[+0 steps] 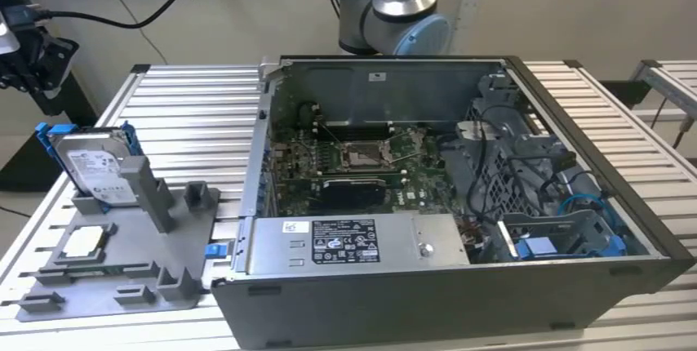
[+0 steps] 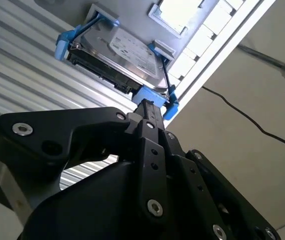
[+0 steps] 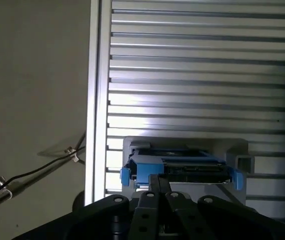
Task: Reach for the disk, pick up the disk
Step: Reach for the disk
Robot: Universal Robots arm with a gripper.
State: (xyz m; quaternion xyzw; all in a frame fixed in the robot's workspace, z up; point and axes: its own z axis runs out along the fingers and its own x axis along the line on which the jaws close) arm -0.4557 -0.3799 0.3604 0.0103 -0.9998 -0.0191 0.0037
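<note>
As the exterior view shows it, worktop (image 1: pixel 185 98): silver ribbed slats that carry everything. The slats also run behind the disk in both wrist views.
Computer case (image 1: pixel 414 310): open grey tower lying on its side toward the exterior view's right, with its boards and wiring exposed.
Arm (image 1: pixel 397 8): grey and blue joints rising behind the case.
Power-supply box (image 1: pixel 348 241): grey and labelled, set along the case's near wall.
Fixture (image 1: pixel 153 196): grey moulded holder on the worktop at the exterior view's left, just beside the case.
Disk (image 1: pixel 96 163): silver hard drive with a white label. It stands on edge in the fixture's far slot, slightly tilted, and is well apart from the case's interior.
Blue frame (image 1: pixel 44 135): clipped round the disk, with its tabs sticking out at the corners.
Chip (image 1: pixel 85 242): small flat silver square lying in the fixture, nearer the camera than the disk.
Claw (image 2: pixel 145 105): black, with its two fingers pressed together and nothing pinched between them.
Disk to claw: in the second wrist view the disk (image 2: pixel 127 52) lies just beyond the tips, which meet the frame's (image 2: pixel 147 95) near end; whether they touch it cannot be told. In the first wrist view the claw (image 3: pixel 158 179) points at the edge of the disk (image 3: pixel 192 170), close under the frame (image 3: pixel 145 167).
</note>
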